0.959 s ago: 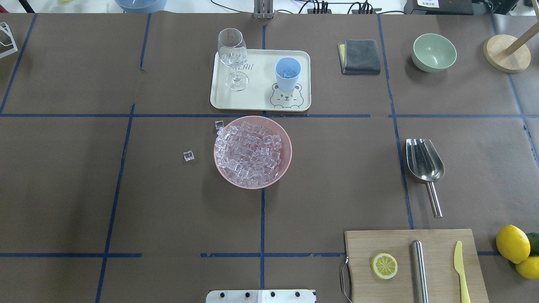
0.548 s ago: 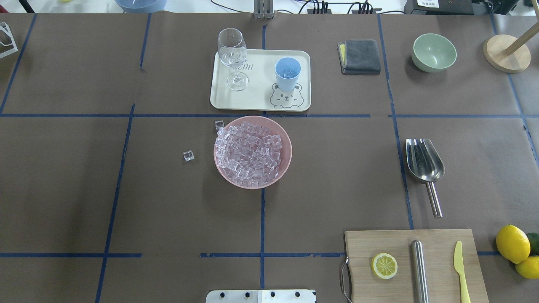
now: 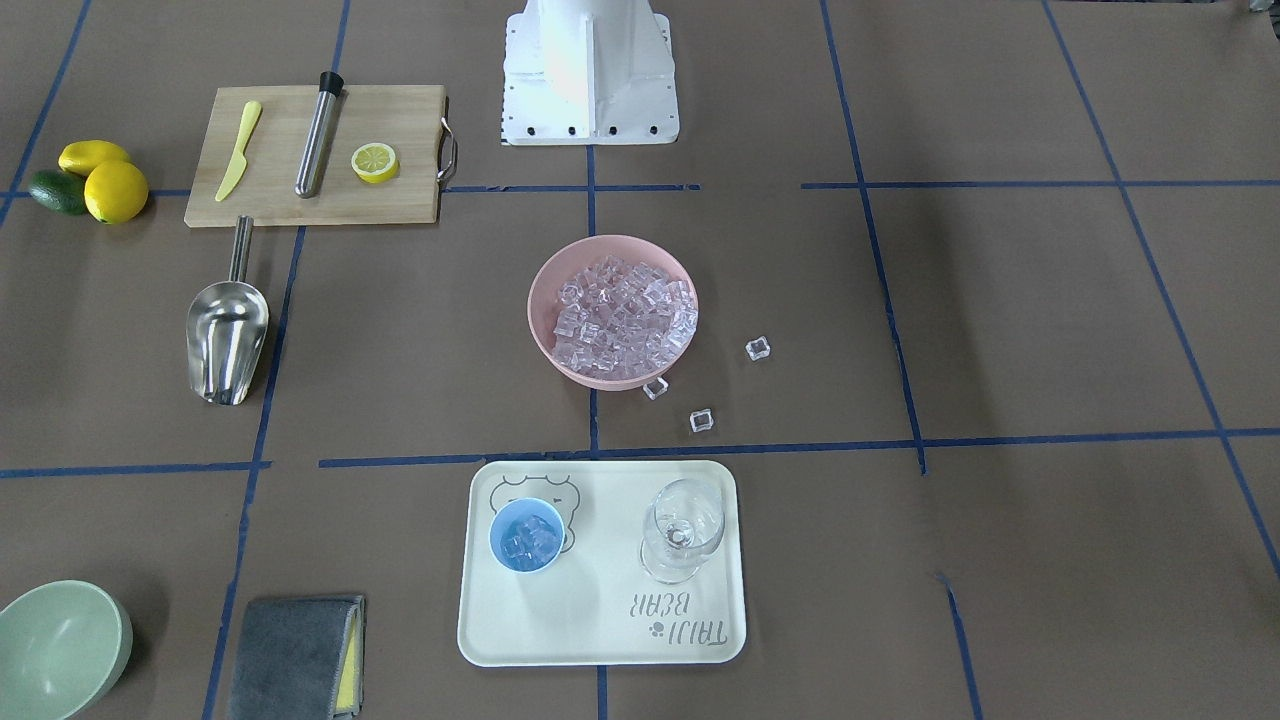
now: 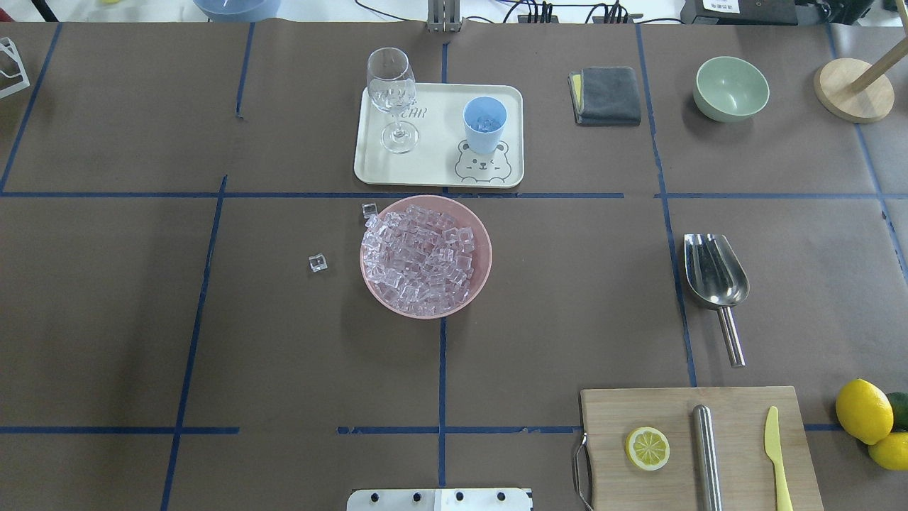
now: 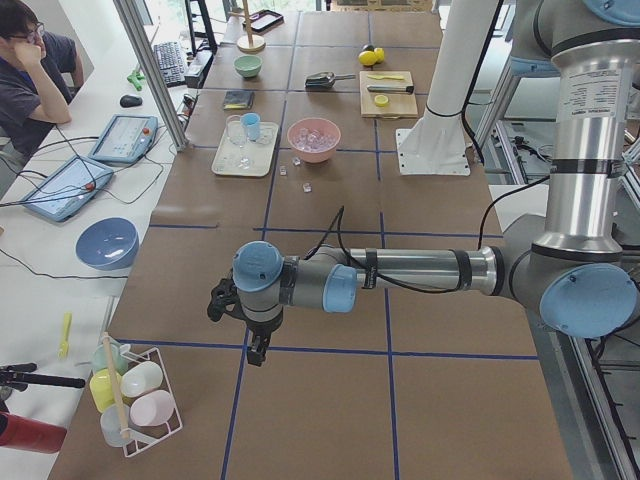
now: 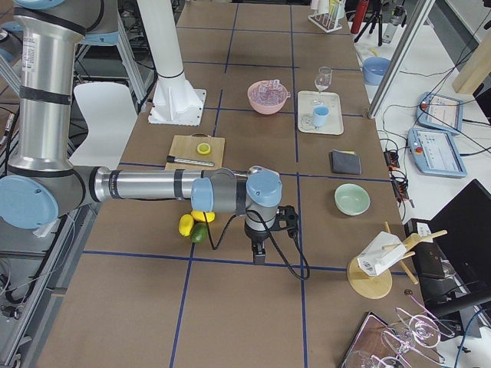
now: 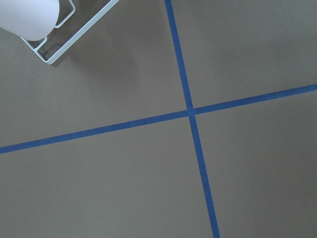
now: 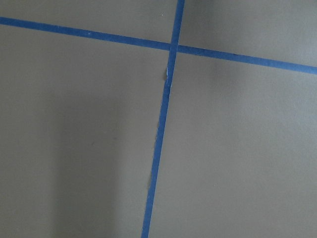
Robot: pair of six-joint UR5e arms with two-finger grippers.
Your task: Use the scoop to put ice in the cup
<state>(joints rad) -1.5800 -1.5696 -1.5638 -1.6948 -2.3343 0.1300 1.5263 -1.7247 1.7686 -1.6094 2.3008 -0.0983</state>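
The ice (image 4: 418, 259) is heaped in a pink bowl (image 4: 482, 238) at mid-table. Three loose cubes lie beside the bowl, one of them (image 3: 757, 348) farther off. The light-blue cup (image 4: 485, 126) stands on a white tray (image 4: 440, 170) and holds a few cubes (image 3: 529, 540). The steel scoop (image 4: 715, 273) lies flat and empty on the table to the right. My left gripper (image 5: 257, 350) hangs over bare table far to the left. My right gripper (image 6: 258, 254) hangs far to the right. Both are open.
A wine glass (image 4: 391, 92) stands on the tray. A cutting board (image 4: 674, 415) holds a lemon slice (image 4: 647, 448), a steel cylinder (image 4: 706, 454) and a yellow knife (image 4: 775, 454). Lemons (image 4: 863, 411), a green bowl (image 4: 731, 88) and a grey cloth (image 4: 608, 95) lie to the right.
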